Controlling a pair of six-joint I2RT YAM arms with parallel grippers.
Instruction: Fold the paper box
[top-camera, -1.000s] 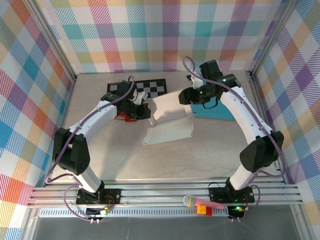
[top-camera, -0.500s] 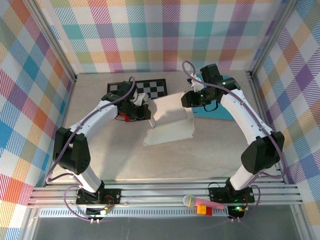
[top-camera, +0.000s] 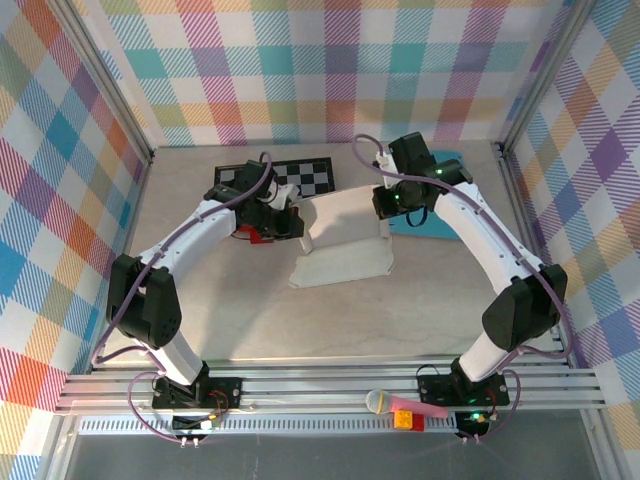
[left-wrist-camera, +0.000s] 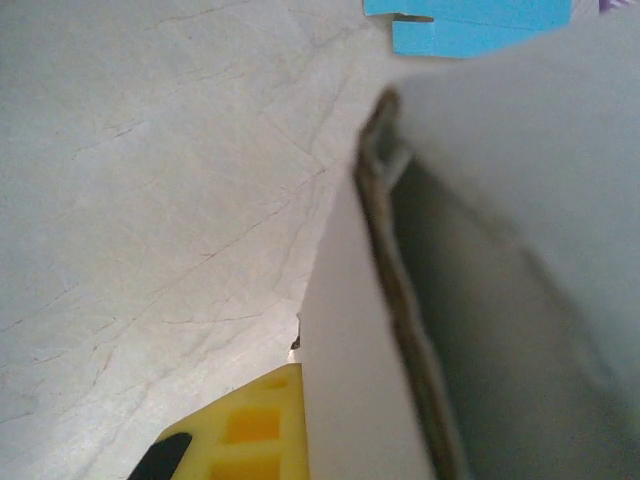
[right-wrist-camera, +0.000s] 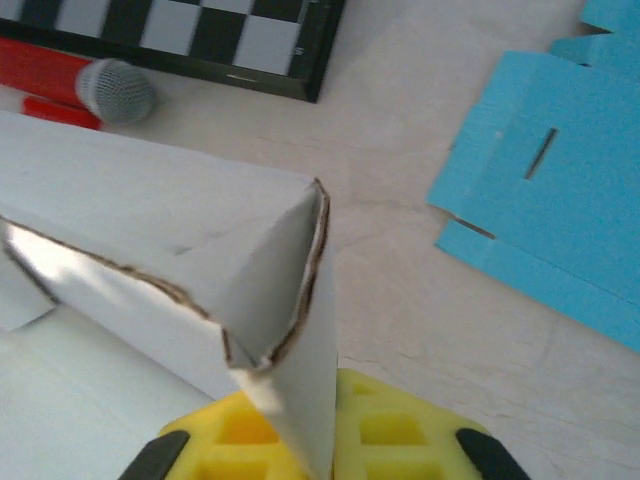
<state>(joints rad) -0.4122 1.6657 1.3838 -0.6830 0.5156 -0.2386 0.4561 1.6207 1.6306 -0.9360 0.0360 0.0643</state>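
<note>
- Your left gripper (top-camera: 296, 224) is closed on the left flap of the white paper box (top-camera: 343, 245).
- Your right gripper (top-camera: 384, 206) pinches its raised right flap.
- The box sits mid-table (top-camera: 250, 320), nearer the far edge.

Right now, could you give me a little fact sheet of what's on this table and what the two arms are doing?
Work piece: white paper box, partly folded, side walls raised, mid-table
Left jaws: shut on the box's left wall
Right jaws: shut on the box's right rear corner flap
To its right: flat blue box blank, lying unfolded, not touched by either arm
Behind it: checkerboard, with a red microphone lying beside it
Surface: grey table
</note>
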